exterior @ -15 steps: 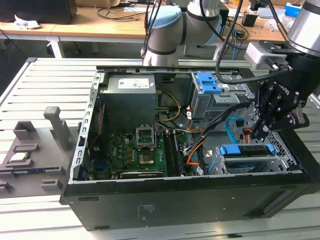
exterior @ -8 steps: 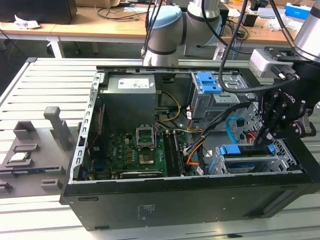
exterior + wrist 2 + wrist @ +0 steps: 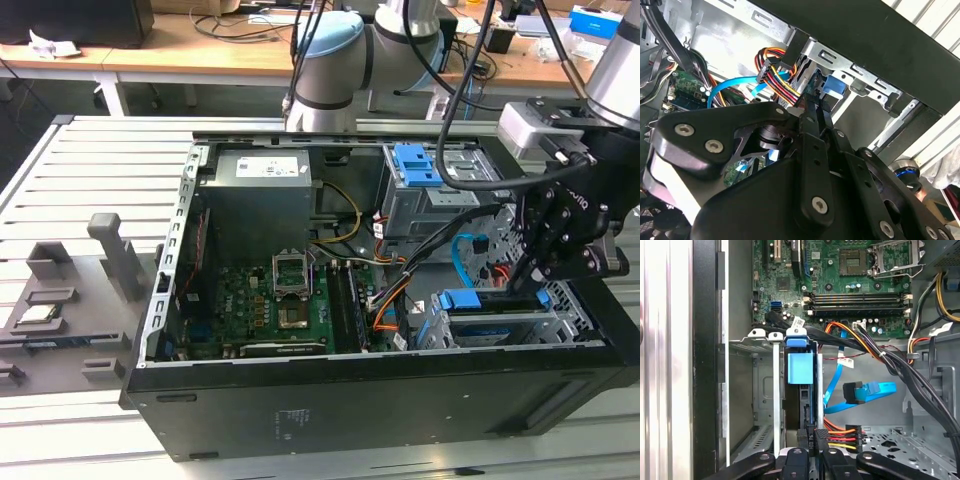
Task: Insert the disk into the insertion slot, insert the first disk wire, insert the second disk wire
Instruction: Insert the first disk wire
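Open black tower computer case lying on its side on a slatted grey metal bench, its green motherboard exposed.

- Flat silver disk in a bright blue plastic carrier – sits inside the low grey perforated metal insertion slot at the case's corner, on the exterior view's right. The first wrist view shows its blue carrier end standing between the cage's walls.
- Thin orange, red, yellow and black first disk wire – its small black plug lies at the end of the disk. Whether the plug is fully seated cannot be told.
- Slim flat light-blue second disk wire – loops loose in the open bay beside the disk. Its dark plug is apart from the disk, attached to nothing.
- Black gripper – reaches down into the case over the slot, fingers drawn close together and clamped on the first disk wire's black plug.
- Taller grey metal cage with a blue latch – just beyond the low slot, towards the far side of the case.
- Grey-and-blue jointed robot arm – rises behind the case.
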`<state>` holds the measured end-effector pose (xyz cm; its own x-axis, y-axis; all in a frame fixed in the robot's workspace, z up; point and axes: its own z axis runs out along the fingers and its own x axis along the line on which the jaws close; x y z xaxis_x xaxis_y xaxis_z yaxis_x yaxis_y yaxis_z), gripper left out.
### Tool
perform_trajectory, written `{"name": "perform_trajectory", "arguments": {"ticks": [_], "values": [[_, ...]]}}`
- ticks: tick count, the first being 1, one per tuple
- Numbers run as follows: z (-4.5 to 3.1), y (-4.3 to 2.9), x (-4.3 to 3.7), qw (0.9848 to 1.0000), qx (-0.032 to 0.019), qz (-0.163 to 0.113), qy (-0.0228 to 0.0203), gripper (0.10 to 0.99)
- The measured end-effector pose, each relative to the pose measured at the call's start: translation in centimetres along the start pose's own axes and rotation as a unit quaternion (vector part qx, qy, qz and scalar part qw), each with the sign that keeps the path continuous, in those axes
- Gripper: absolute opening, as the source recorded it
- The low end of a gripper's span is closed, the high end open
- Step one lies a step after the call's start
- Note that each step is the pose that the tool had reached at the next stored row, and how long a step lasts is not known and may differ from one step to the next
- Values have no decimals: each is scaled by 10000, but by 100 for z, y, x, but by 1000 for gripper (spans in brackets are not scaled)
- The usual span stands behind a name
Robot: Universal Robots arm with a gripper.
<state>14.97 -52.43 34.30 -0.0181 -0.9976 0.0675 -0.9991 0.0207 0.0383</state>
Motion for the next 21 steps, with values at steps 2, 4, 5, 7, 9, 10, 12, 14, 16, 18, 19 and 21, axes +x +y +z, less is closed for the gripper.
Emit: {"name": "perform_trajectory", "arguments": {"ticks": [2,4,5,7,9,10,12,14,16,18,19,21], "values": [[13,-1,-2,10000,1,0,-1,173],[20,-1,-2,10000,0,0,1,173],[22,-1,-2,10000,0,0,1,173],[48,-3,-4,10000,0,0,1,173],[74,-7,-5,10000,1,-1,2,173],[85,-8,-6,10000,1,0,2,173],[102,-9,-7,10000,1,0,5,173],[103,-9,-7,10000,0,0,4,173],[114,-7,-8,10000,-2,1,-7,184],[103,-8,-7,10000,0,1,3,247],[92,-8,-6,10000,0,0,4,247],[-10,-4,-4,10000,0,0,5,247]]}}
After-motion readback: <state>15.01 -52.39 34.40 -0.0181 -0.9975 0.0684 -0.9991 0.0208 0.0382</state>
